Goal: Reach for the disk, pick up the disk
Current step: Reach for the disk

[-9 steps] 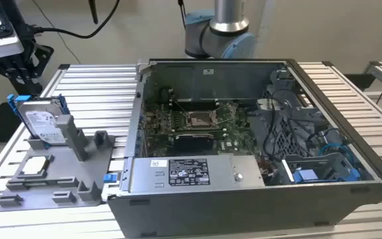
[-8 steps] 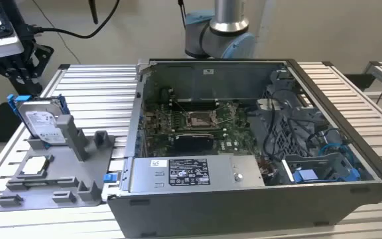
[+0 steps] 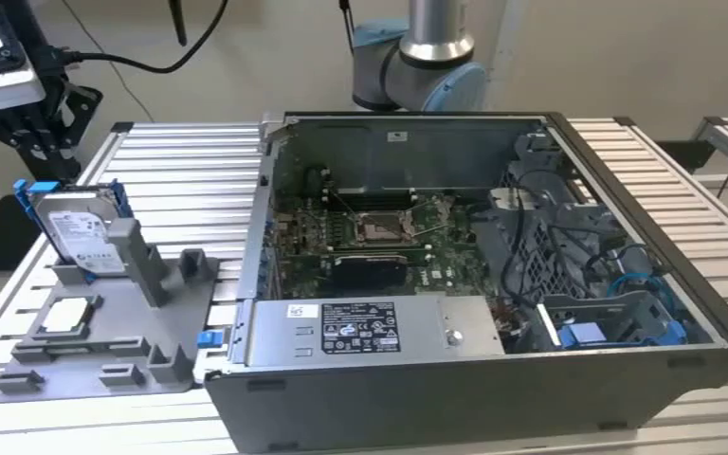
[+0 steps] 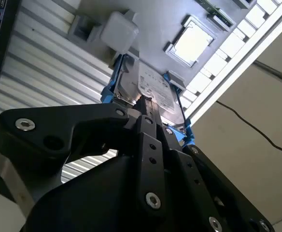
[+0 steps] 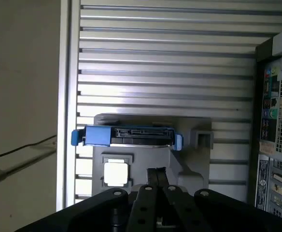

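Note:
The disk [image 3: 80, 227] stands on edge in a slot of the grey holder [image 3: 111, 365] at the exterior view's left. It is silver-grey with a white label and a bright blue frame. My gripper [image 3: 50, 159] hangs just above and behind the disk's upper edge, apart from it, with its black fingers closed together on nothing. In both wrist views the fingertips point at the disk [image 4: 153, 89] [image 5: 131, 137], and the gripper [image 4: 148, 107] [image 5: 156, 173] is a short way from its edge.
A small square silvery chip [image 3: 67, 315] lies on the holder in front of the disk. An open computer case [image 3: 465, 284] fills the middle and the exterior view's right of the slatted table [image 3: 187, 171]. Cables hang behind the arm.

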Tool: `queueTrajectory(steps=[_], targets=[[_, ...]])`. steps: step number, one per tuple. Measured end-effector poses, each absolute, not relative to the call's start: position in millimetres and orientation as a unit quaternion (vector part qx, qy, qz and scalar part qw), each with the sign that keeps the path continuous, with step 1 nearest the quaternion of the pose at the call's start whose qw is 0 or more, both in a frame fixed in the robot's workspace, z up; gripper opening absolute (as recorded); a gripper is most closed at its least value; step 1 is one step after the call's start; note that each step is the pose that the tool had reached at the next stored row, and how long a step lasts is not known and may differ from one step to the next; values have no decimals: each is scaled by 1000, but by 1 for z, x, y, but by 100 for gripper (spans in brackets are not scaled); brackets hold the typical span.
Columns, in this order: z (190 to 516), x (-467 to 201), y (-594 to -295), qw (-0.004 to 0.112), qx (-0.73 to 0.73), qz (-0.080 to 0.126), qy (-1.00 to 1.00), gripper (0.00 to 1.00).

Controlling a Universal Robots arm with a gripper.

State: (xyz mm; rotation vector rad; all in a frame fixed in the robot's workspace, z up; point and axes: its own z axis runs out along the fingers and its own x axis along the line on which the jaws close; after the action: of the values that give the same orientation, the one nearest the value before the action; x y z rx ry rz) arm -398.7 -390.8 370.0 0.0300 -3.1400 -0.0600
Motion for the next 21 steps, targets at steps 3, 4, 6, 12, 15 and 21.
queueTrajectory(steps=[3,4,6,12,15,21], targets=[[370,-399,-391,0,10,-19,-1000,0],[370,-399,-390,0,10,-19,-1000,0],[370,-399,-388,0,10,-19,-1000,0],[369,-406,-375,0,10,-19,-1000,0],[369,-416,-374,0,10,-19,-1000,0],[368,-438,-368,0,10,-19,-1000,0]])
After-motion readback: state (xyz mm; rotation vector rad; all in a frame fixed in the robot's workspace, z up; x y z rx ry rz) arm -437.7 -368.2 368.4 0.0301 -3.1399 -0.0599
